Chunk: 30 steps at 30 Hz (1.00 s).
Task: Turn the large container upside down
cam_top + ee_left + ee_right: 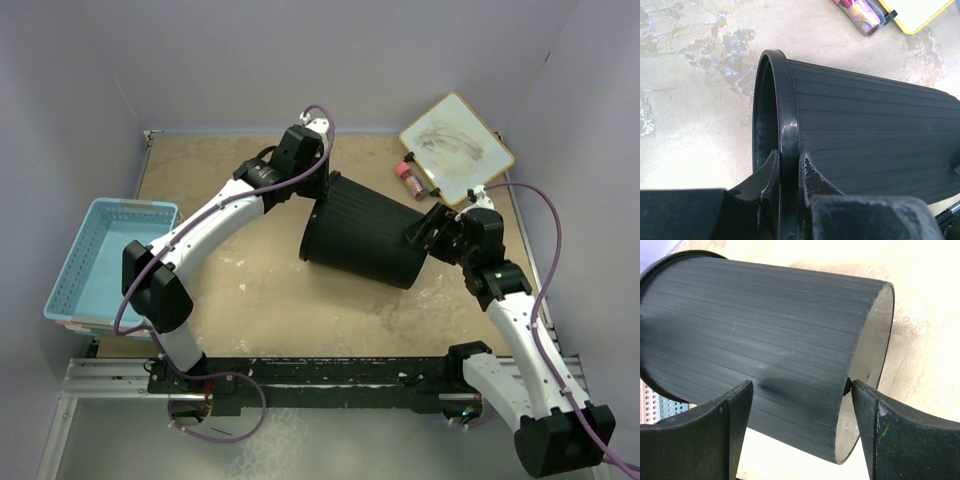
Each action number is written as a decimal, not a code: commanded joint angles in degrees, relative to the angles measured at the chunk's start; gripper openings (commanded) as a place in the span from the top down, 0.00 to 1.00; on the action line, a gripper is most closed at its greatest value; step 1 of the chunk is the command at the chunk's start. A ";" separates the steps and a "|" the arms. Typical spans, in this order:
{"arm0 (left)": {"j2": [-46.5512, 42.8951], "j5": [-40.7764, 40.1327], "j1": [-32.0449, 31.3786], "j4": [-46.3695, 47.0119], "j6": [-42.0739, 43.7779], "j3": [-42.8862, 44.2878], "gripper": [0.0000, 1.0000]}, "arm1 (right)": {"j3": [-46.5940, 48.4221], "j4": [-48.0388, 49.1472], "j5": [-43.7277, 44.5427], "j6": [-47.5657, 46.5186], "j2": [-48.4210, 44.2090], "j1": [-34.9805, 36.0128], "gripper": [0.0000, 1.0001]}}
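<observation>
The large container (365,235), a tall black ribbed bin, is tipped on its side above the table, with its open mouth to the left and its base to the right. My left gripper (322,185) is shut on the bin's rim; in the left wrist view its jaws (788,160) pinch the rim (785,100) from inside and outside. My right gripper (425,228) is open at the base end. In the right wrist view its fingers (800,400) straddle the bin's side wall (765,330), with the right finger at the base edge (872,365).
A blue perforated basket (110,260) sits at the table's left edge. A yellow-framed whiteboard (457,148) and a small pink item (408,175) lie at the back right, close to the right arm. Walls enclose the table on three sides.
</observation>
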 commanded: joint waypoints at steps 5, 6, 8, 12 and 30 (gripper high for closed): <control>0.98 4.48 0.97 1.90 4.31 -5.77 1.00 | 0.63 2.95 -8.52 0.62 -1.22 0.02 0.33; 1.45 5.00 1.19 1.95 4.25 -5.82 1.00 | 0.85 3.24 -9.07 0.88 -1.41 0.02 0.36; 1.85 5.92 1.68 2.59 3.81 -6.33 1.00 | 1.75 3.15 -9.68 1.00 -1.97 0.02 0.41; 2.69 8.72 2.03 6.88 2.54 -7.20 1.00 | 3.89 3.89 -9.51 2.02 -3.22 0.02 0.54; 4.79 12.17 2.03 12.34 -0.59 -8.13 1.00 | 13.58 7.41 -13.01 1.58 -0.70 0.02 0.74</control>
